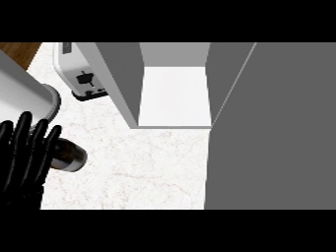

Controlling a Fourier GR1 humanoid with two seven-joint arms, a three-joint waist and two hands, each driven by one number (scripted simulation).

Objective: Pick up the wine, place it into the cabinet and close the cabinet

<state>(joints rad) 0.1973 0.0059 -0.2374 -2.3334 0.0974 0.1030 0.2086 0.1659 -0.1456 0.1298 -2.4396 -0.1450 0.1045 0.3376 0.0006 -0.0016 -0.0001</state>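
Left hand (14,160) fingers spread, straight over the wine (67,156) near the counter's (149,167) left edge — curl round it before lifting.

White toaster (83,74) at counter's back, white marbled counter (141,172), wooden floor (17,51) beyond

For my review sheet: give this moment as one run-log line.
left hand open, beside wine bottle standing on counter | right hand not in view | cabinet open, shelf bare | toaster behind
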